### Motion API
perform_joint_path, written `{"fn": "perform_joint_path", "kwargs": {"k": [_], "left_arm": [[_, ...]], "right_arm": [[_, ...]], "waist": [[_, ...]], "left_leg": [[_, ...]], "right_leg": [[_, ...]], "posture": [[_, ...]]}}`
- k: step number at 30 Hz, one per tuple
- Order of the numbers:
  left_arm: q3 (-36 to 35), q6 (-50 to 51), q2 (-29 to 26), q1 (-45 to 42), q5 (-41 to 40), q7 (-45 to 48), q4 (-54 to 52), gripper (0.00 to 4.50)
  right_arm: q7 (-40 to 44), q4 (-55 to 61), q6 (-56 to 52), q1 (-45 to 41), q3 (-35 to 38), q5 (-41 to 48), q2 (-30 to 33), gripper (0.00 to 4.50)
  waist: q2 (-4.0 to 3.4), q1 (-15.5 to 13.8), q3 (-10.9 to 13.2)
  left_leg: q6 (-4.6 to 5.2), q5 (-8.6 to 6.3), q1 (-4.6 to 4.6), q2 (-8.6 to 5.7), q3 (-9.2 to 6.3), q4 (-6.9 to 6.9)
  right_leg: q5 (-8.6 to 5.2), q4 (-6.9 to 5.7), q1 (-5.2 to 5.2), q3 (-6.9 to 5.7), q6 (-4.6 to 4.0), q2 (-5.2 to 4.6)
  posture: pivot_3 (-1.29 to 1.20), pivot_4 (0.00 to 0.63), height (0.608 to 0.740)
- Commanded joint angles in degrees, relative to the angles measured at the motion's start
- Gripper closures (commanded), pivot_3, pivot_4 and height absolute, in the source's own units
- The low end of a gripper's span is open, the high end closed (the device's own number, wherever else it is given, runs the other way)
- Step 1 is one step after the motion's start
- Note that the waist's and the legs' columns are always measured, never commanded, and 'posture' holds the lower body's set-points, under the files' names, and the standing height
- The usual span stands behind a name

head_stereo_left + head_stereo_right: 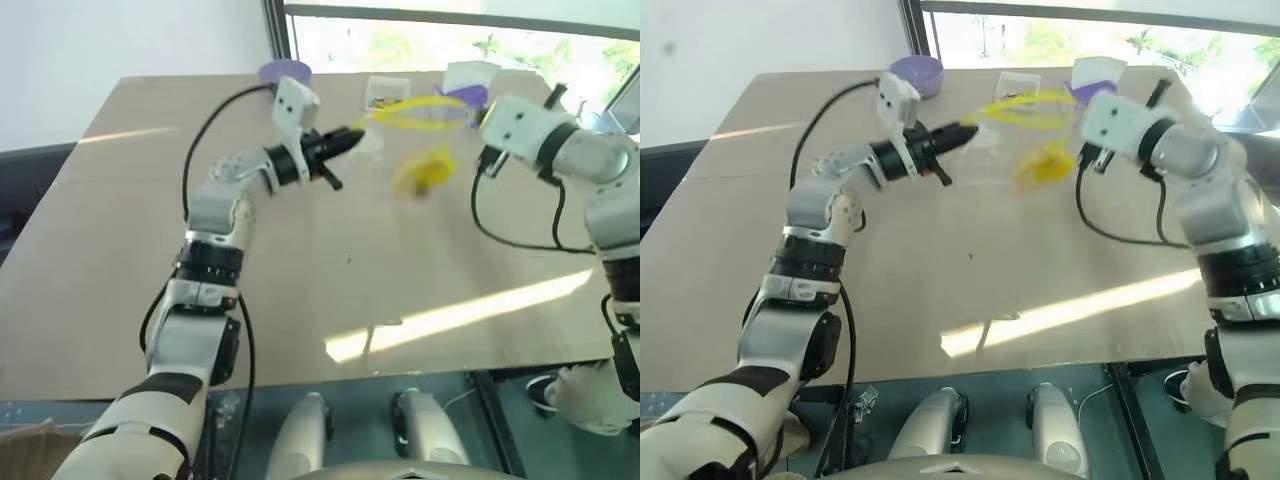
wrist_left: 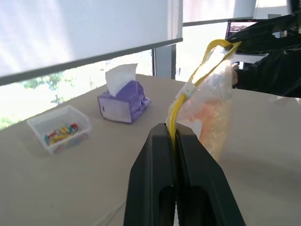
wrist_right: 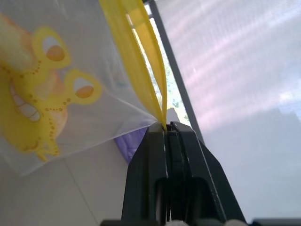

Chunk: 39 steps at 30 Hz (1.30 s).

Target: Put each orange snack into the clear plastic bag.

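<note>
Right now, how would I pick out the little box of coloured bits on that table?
Look to the table's far edge by the window. There a small clear box sits beside a purple tissue box; it alone is see-through, holding multicoloured bits.

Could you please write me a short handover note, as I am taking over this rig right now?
Left gripper: shut on the yellow zip strip at one end of the clear plastic bag.
Right gripper: shut on the strip at the opposite end.
The bag hangs between both grippers, lifted above the table.
Done: something orange, apparently an orange snack, shows through the bag's wall; how many are inside I cannot tell.
Left: I see no other snack on the table; check the count, then close the zip and set the bag down.
</note>
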State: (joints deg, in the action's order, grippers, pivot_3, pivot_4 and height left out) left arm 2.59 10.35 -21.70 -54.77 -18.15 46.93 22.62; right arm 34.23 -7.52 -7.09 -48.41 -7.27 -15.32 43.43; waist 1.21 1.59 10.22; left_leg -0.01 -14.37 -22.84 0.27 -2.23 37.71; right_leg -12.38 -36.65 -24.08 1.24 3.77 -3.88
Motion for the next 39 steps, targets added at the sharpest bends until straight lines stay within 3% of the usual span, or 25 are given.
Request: {"fn": "perform_joint_path", "kwargs": {"k": [1, 7, 10, 12, 14, 18, 22, 28, 31, 39], "left_arm": [[1.36, -11.56, -1.4, 4.35, 4.03, 3.76, -1.01, 4.5], [5.8, -24.8, -3.15, 20.55, 10.41, 6.4, -5.82, 4.5], [6.16, -27.23, -3.64, 25.01, 11.8, 5.98, -7.26, 4.5], [5.98, -28.29, -4.06, 26.07, 12.35, 5.57, -7.87, 4.5], [5.55, -28.87, -4.42, 26.52, 12.44, 5.36, -8.08, 4.5], [5.23, -30.95, -5.8, 26.93, 12.53, 6.05, -7.75, 4.5], [5.47, -33.11, -6.63, 26.85, 12.46, 6.34, -6.9, 4.5], [5.77, -34.48, -6.82, 26.41, 12.33, 7.14, -5.05, 4.5], [5.64, -34.17, -6.91, 26.31, 11.95, 7.39, -4.7, 4.5], [5.3, -31.44, -6.91, 26.26, 10.72, 7.73, -6.62, 4.5]], "right_arm": [[-0.88, 6.95, -0.75, 6.8, 3.21, 1.34, -0.21, 4.43], [-6.45, 18.65, -4.25, 29.17, 0.11, -1.75, -7.41, 4.43], [-6.92, 20.8, -4.52, 35.92, -1.87, -2.32, -10.21, 4.43], [-7.42, 22.09, -4.38, 38.16, -1.54, -2.35, -11.03, 3.91], [-6.66, 25.15, -5.63, 40.39, 0.44, -0.2, -11.3, 3.11], [-0.06, 36.12, -8.97, 44.35, 5.45, 7.86, -8.91, 2.95], [3.26, 43.38, -14.91, 38.37, 3.0, 12.07, -9.6, 2.95], [2.32, 36.57, -15.22, 25.74, -8.4, 7.49, -14.82, 2.95], [2.66, 33.96, -14.16, 22.82, -10.9, 6.46, -16.13, 4.38], [3.86, 30.36, -12.15, 18.9, -15.35, 3.15, -16.9, 4.44]], "waist": [[-0.01, -0.09, -0.04], [-0.04, -0.09, -0.08], [-0.06, -0.26, -0.07], [-0.08, -0.48, -0.05], [-0.08, -0.5, -0.05], [-0.09, -0.92, -0.07], [-0.09, -0.31, -0.07], [-0.09, -0.62, -0.07], [-0.09, -0.99, -0.07], [-0.09, -0.78, -0.07]], "left_leg": [[0.0, 0.0, 0.0, 0.0, 0.01, -0.06], [0.06, -0.04, -0.16, -0.02, 0.19, -0.27], [0.3, -0.18, -0.08, -0.02, 0.26, -0.21], [0.32, -0.19, -0.05, -0.04, 0.25, -0.01], [0.33, -0.19, 0.12, 0.0, 0.2, 0.19], [0.35, -0.21, 0.46, 0.07, 0.01, 0.41], [0.39, -0.23, 0.41, 0.11, 0.05, 0.55], [0.39, -0.23, 0.4, 0.18, -0.1, 0.54], [0.39, -0.23, 0.26, 0.12, -0.12, 0.59], [0.43, -0.26, 0.17, 0.09, -0.16, 0.59]], "right_leg": [[0.0, 0.06, 0.0, 0.0, 0.0, 0.0], [0.0, -0.06, -0.22, 0.1, 0.01, -0.09], [-0.01, 0.0, -0.24, 0.18, 0.02, -0.1], [-0.01, -0.17, -0.22, 0.19, 0.02, -0.09], [-0.01, -0.22, 0.0, 0.17, 0.03, -0.02], [-0.03, -0.21, 0.53, 0.02, 0.02, 0.07], [-0.02, -0.2, 0.51, 0.06, 0.03, 0.09], [-0.03, -0.21, 0.51, -0.08, 0.01, 0.21], [-0.02, -0.16, 0.48, -0.11, 0.01, 0.16], [-0.01, -0.17, 0.39, -0.17, 0.02, 0.11]], "posture": [[0.0, 0.15, 0.74], [0.0, 0.15, 0.74], [0.0, 0.15, 0.74], [0.0, 0.15, 0.74], [0.0, 0.15, 0.74], [0.0, 0.15, 0.74], [0.0, 0.15, 0.74], [0.0, 0.15, 0.74], [0.0, 0.15, 0.74], [0.0, 0.15, 0.74]]}}
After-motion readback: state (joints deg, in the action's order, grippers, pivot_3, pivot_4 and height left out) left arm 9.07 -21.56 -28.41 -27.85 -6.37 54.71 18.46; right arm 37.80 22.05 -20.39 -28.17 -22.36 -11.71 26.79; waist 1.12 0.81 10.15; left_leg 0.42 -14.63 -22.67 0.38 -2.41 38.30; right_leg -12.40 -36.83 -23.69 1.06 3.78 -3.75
